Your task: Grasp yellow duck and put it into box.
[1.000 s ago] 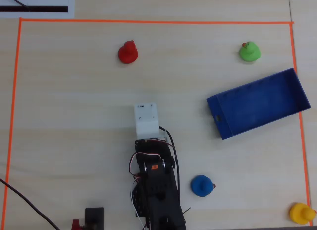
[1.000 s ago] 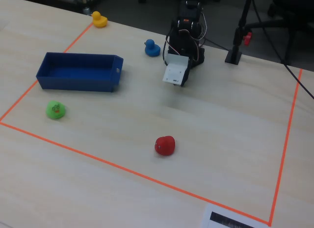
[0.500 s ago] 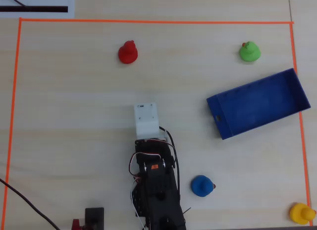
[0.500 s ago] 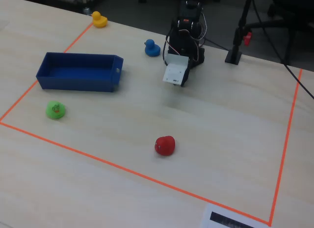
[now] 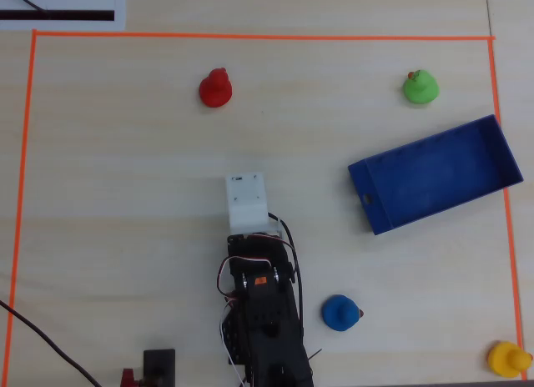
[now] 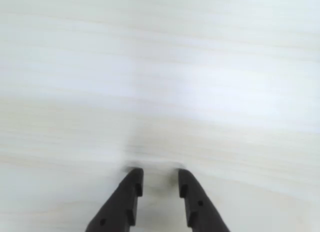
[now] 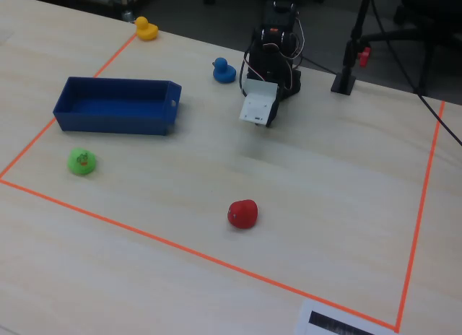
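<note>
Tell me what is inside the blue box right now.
Nothing: the blue box shows only its bare floor in the overhead and fixed views. The yellow duck sits outside it on the table, by the orange tape.

A lab or office test station is suggested: a pale wood-grain bench (image 7: 303,198) is marked off with orange tape (image 7: 144,237), a clamped stand (image 7: 354,50) is fixed at its edge, and office chair bases (image 7: 415,14) are seen behind.
</note>
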